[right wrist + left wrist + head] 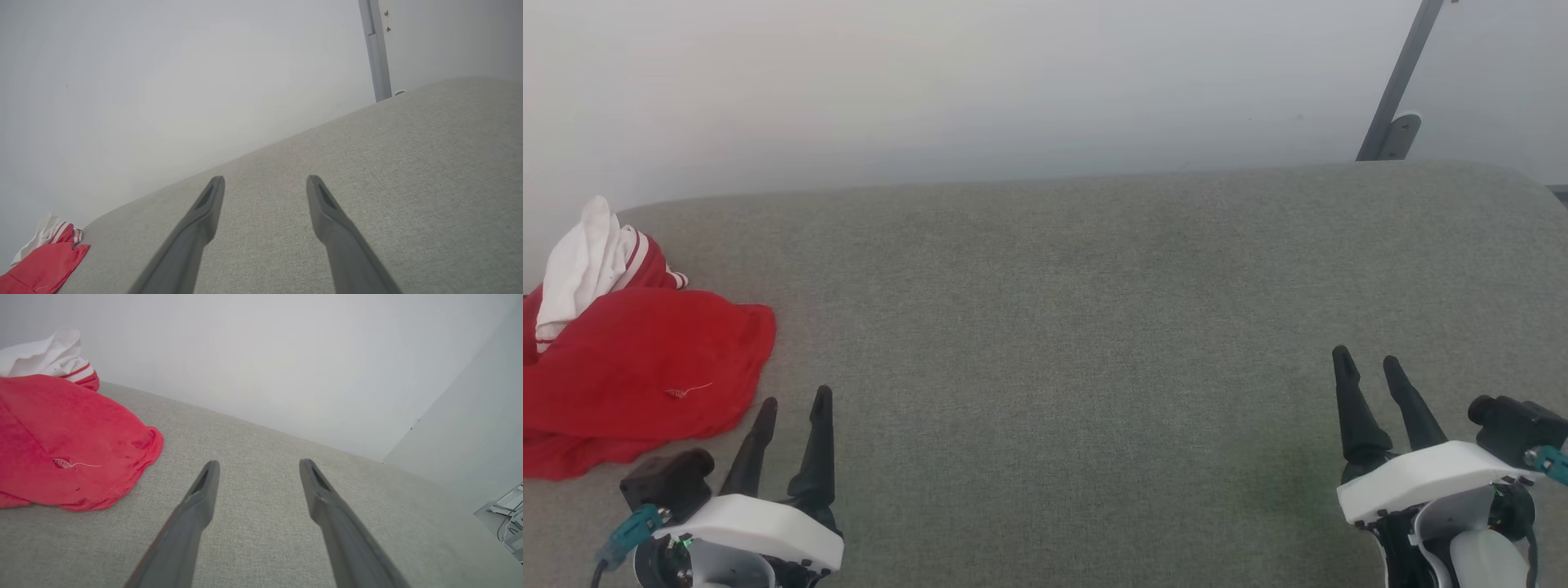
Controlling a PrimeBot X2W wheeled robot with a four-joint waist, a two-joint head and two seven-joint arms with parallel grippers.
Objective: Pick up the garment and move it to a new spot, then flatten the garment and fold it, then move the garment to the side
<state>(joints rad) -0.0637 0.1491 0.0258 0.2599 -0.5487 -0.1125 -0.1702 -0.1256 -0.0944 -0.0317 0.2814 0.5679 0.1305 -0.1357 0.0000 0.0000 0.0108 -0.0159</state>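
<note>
The garment (645, 367) lies crumpled at the left edge of the grey fabric surface (1094, 327), bright red with a white panel and striped band bunched at its top. A small tag with a loose thread sits on its red face. In the left wrist view the garment (69, 445) spreads to the left of my fingers. My left gripper (796, 400) stands open just to the right of the garment's near corner, apart from it and holding nothing. My right gripper (1368, 358) is open far to the right, empty. The right wrist view catches the garment (45, 261) at its lower left corner.
A pale wall (1013, 82) rises behind the surface's far edge. A grey metal post (1401, 82) with a bracket leans at the back right. Some equipment with cables (506, 514) shows beyond the surface's edge in the left wrist view.
</note>
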